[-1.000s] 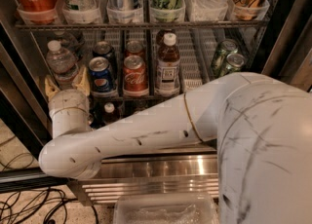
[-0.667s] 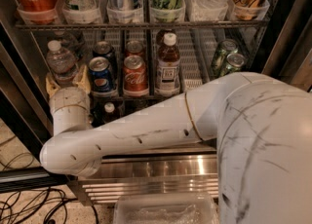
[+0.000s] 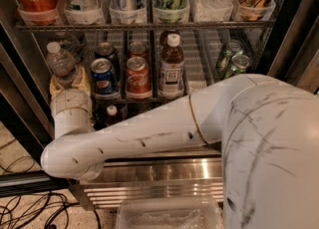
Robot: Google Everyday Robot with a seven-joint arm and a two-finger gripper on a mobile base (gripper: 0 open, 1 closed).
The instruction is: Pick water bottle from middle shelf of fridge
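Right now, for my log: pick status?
Tool low in front of clear ribbed white-capped water bottle, left end of grey wire middle shelf. Bottle upright. Blue Pepsi can close beside.

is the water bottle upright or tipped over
Upright: the water bottle stands cap-up at the left end of the middle shelf, with the gripper in front of its lower part.

Count on the grey wire middle shelf (image 3: 199,66):
- clear plastic water bottles (image 3: 60,62) ×2
- brown-drink bottles (image 3: 172,71) ×2
- blue aluminium can (image 3: 103,76) ×1
- red aluminium can (image 3: 138,77) ×1
- green aluminium cans (image 3: 239,63) ×2
- rear cans (image 3: 106,50) ×2

Pincer (image 3: 67,84) ×1, at the front water bottle's base, at the shelf's left end.
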